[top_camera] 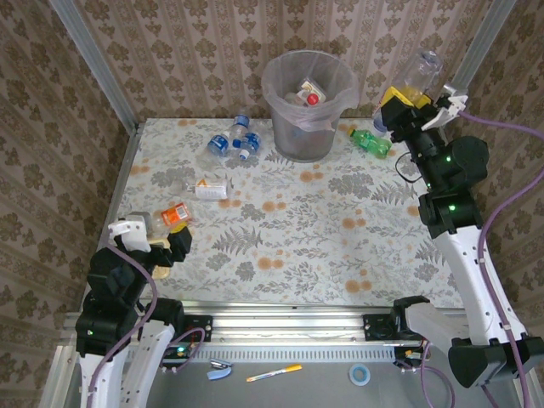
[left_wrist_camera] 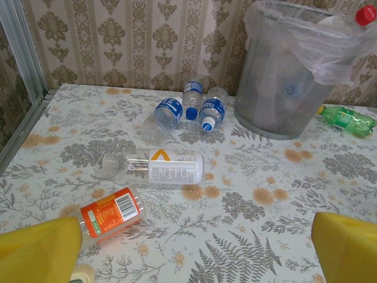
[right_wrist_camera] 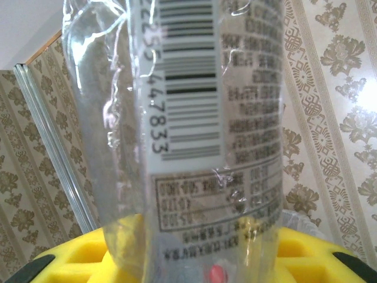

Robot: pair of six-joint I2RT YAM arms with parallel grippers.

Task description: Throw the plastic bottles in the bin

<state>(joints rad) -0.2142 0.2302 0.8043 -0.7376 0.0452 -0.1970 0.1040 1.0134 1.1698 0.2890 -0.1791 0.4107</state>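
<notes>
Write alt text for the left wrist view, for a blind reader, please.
The open left gripper hangs above a floral table strewn with plastic bottles: a cream-coloured bottle nearest, then an orange-labelled bottle, a white-labelled bottle behind it, three blue-labelled bottles farther back. The bag-lined grey bin stands upper right, a green bottle beside it.

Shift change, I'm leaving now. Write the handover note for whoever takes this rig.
Left gripper: open, empty, near the orange-labelled clear plastic bottle.
Right gripper: shut on a clear barcode-labelled plastic bottle, raised right of the round grey translucent bin.
Done: some bottles lie in the bin, including a red-capped bottle.
To do: the held bottle, plus seven on the floral table: the orange one, a cream-coloured one, a white-labelled bottle, three blue-labelled bottles, a green bottle.
</notes>
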